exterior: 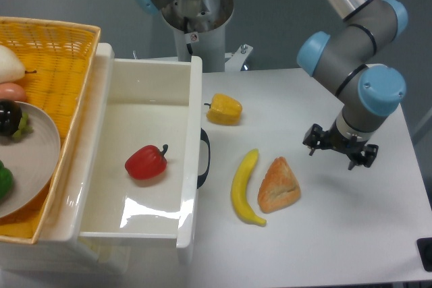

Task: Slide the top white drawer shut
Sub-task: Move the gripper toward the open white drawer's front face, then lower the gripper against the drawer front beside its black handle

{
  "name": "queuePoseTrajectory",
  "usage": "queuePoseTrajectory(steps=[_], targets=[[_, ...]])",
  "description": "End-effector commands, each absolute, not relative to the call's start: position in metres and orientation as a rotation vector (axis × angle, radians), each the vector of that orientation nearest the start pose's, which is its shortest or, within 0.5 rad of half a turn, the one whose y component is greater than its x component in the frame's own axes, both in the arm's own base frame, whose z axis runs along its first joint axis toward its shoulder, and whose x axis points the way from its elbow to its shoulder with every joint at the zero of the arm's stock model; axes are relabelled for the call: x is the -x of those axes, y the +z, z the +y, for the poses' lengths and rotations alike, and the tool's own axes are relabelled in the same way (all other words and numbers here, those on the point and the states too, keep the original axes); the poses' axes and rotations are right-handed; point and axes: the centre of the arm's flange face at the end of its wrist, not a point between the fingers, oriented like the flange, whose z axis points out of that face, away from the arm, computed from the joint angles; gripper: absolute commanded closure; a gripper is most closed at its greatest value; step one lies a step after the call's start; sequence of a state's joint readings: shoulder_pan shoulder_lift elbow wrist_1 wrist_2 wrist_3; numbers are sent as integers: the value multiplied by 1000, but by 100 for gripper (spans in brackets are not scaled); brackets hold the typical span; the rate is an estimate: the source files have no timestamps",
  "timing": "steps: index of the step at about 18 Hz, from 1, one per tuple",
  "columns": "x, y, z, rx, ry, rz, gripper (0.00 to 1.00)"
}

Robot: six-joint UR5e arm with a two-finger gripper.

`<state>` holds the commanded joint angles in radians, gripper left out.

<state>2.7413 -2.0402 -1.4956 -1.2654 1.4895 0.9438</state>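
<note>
The top white drawer point(148, 224) stands pulled out to the right from its cabinet, with a curved black handle point(204, 158) on its front panel. A red bell pepper point(146, 162) lies inside it. My gripper point(339, 154) hangs over the table at the right, well apart from the drawer front, beyond the banana and the pastry. Its fingers point down and away, and they are open. Nothing shows between them. The lower drawer is hidden under the top one.
A yellow woven basket point(64, 45) with a grey plate point(37, 160) and produce sits on the cabinet at the left. On the table between drawer and gripper lie a yellow bell pepper point(225, 109), a banana point(244, 187) and a pastry point(278, 185).
</note>
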Motion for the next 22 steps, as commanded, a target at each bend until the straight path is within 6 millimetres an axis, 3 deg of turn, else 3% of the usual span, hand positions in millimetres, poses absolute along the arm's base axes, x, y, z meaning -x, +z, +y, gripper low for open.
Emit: queuePoseTrajectory(steps=[1,4,6,8,10,16,19,22], targets=[[534,289,384,3084,-190,-405,5],[518,296,398,3064,-217,-515,34],[508,306,406,3033,-237,-541,43],[501,319,411,2987,-244,-615,62],[493,328,417,2949,-268,-611,72],[462,328,442,2951,-364,-547,87],[454,322,445,2913,-509,-576,89],[449,322,448,2883,-569,-580,100]])
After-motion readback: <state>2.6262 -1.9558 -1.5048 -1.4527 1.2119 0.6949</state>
